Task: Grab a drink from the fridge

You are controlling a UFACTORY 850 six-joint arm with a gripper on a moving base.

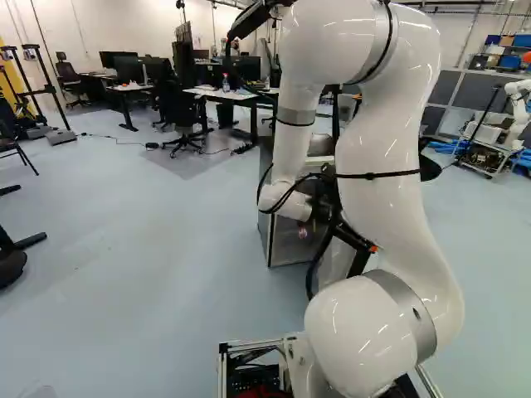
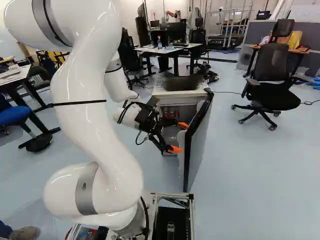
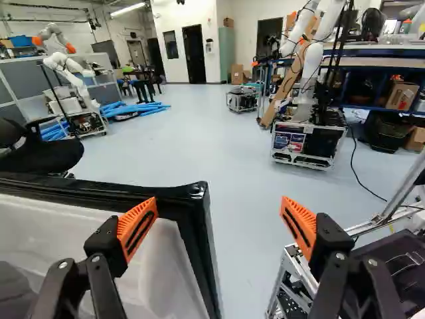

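Orange pads [image 3: 126, 224] stand wide apart, with nothing gripped between them. The gripper [image 3: 219, 209] is near the inner side of the open door [image 2: 200, 145], one finger over its pale lining, the other past its free edge; whether either touches, I cannot tell. Left of the door and farther off, the fridge [image 2: 178, 100] gapes. Red items [image 2: 171, 114] show inside, probably the drinks, though too small to be sure.

Turning left towards them could snag the near finger on the door's rim and swing the door, even shut it on the arm. Driving straight ahead risks ramming the base [image 2: 191, 210] into the door's near end. Reaching in too low or too fast might knock neighbouring items over, since the opening looks narrow.

As for writing, another robot [image 3: 307, 86] at the far side has a printed panel [image 3: 289, 141] on its cart; no label shows clearly on the red items.
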